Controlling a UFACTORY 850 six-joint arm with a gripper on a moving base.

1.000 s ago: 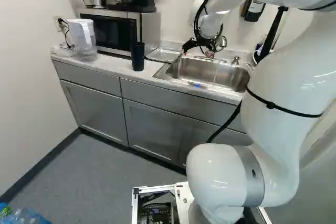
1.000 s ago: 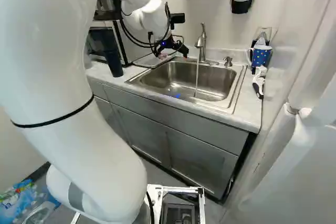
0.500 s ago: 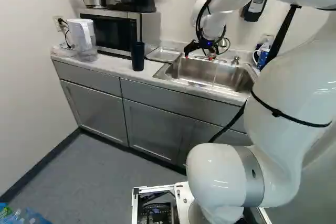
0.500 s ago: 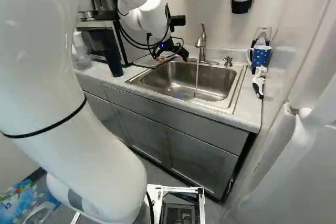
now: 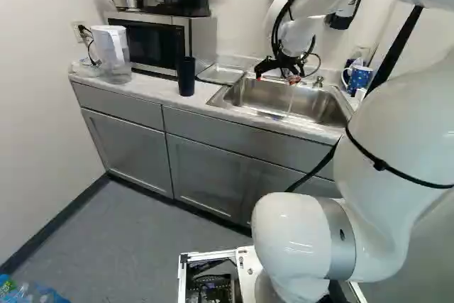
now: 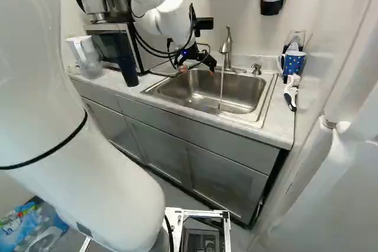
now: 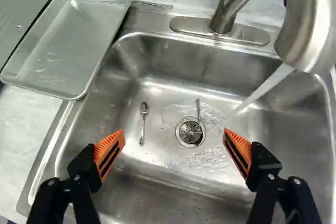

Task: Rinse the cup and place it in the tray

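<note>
"How is the black two-fingered end effector being held?"

"Wide open, over the rectangular stainless-steel sink; nothing is being gripped between its orange pads."

"And the cup?"

"Which one is being meant cannot be told. A tall black cup is being supported by the pale counter near its front edge; a blue mug with pale dots is being kept past the sink's other side."

"Which edges are being met?"

"The shallow rectangular metal tray is being rested against the sink's rim. Ahead and to one side, space is being bounded by the curved metal faucet, from which water is being run. Open room is being left between the fingers, above the round drain and a small silver spoon."
</note>
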